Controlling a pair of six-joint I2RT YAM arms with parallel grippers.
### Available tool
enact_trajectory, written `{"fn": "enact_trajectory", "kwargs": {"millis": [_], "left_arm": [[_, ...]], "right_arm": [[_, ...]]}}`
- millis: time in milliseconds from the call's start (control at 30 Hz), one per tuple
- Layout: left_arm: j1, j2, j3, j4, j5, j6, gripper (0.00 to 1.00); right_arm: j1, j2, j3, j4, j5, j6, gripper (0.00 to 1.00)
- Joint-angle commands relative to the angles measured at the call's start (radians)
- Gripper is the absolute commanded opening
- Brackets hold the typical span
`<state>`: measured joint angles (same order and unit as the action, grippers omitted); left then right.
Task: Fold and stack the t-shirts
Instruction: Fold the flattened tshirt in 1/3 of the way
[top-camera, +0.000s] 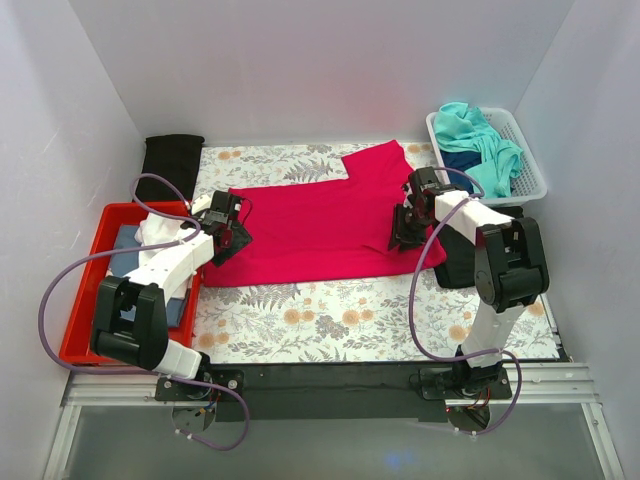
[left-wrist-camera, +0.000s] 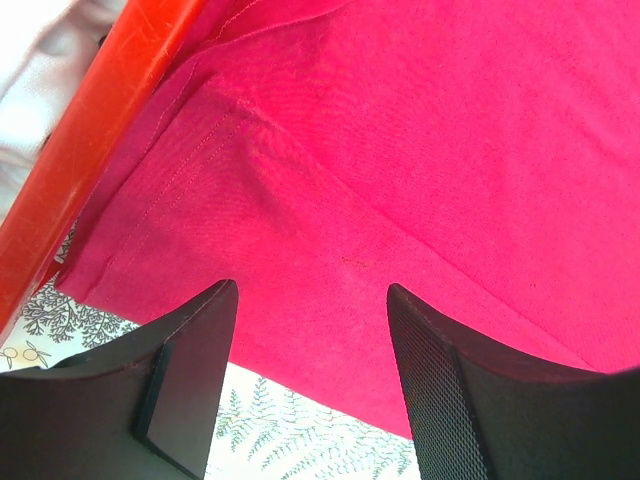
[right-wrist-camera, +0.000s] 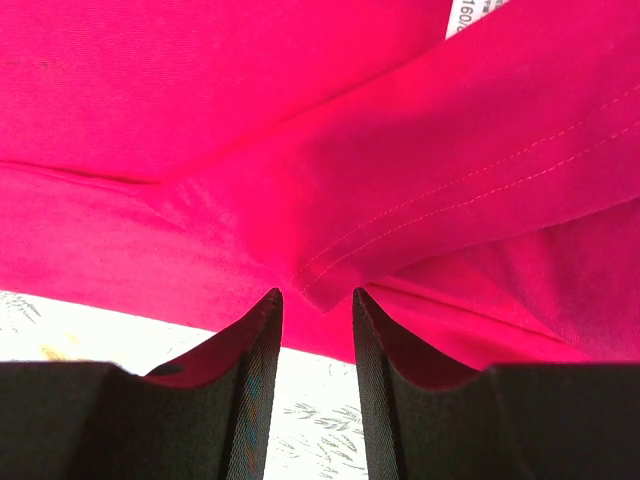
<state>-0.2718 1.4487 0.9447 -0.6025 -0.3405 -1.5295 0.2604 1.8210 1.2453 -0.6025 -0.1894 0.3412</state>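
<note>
The crimson-red t-shirt (top-camera: 320, 225) lies spread across the middle of the patterned table cover (top-camera: 330, 320). My left gripper (top-camera: 232, 235) is open just over the shirt's left edge, and in the left wrist view its fingers (left-wrist-camera: 312, 300) straddle the near hem (left-wrist-camera: 300, 230). My right gripper (top-camera: 405, 238) is open over the shirt's right side, and a folded hem corner (right-wrist-camera: 325, 285) sits at the narrow gap between its tips (right-wrist-camera: 318, 296). The white label (right-wrist-camera: 470, 15) shows at the top of that view. Teal (top-camera: 485, 140) and navy (top-camera: 460, 158) shirts lie in the basket. A black shirt (top-camera: 172, 165) lies at the back left.
A red bin (top-camera: 85, 300) holding folded white and grey-blue cloth stands at the left, its rim close to my left gripper (left-wrist-camera: 100, 130). A white basket (top-camera: 535, 175) stands at the back right. White walls close in on three sides.
</note>
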Motion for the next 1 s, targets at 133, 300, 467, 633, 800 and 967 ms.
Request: {"fn": "enact_trajectory", "kwargs": {"millis": [133,300,467,633,800,967], "left_arm": [[-0.004,-0.019,0.005,-0.011,-0.031,0.003,0.6],[-0.003,-0.014,0.008,-0.01,-0.032,0.008,0.6],[-0.004,-0.021,0.008,-0.011,-0.038,0.014,0.6],[-0.004,-0.025,0.008,-0.017,-0.045,0.015,0.6],[-0.004,-0.028,0.008,-0.019,-0.046,0.016,0.6],[-0.003,-0.033,0.002,-0.02,-0.048,0.015,0.6]], "right_arm": [[0.01,0.012,-0.024,-0.002,0.008,0.018,0.41],[0.013,0.043,-0.021,0.015,0.015,0.022,0.4],[0.013,0.061,-0.018,0.027,0.021,0.022,0.39],[0.019,0.063,0.0,0.029,0.022,0.025,0.23],[0.031,0.047,0.025,0.015,0.033,0.027,0.11],[0.04,0.028,0.049,-0.003,0.047,0.025,0.08]]}}
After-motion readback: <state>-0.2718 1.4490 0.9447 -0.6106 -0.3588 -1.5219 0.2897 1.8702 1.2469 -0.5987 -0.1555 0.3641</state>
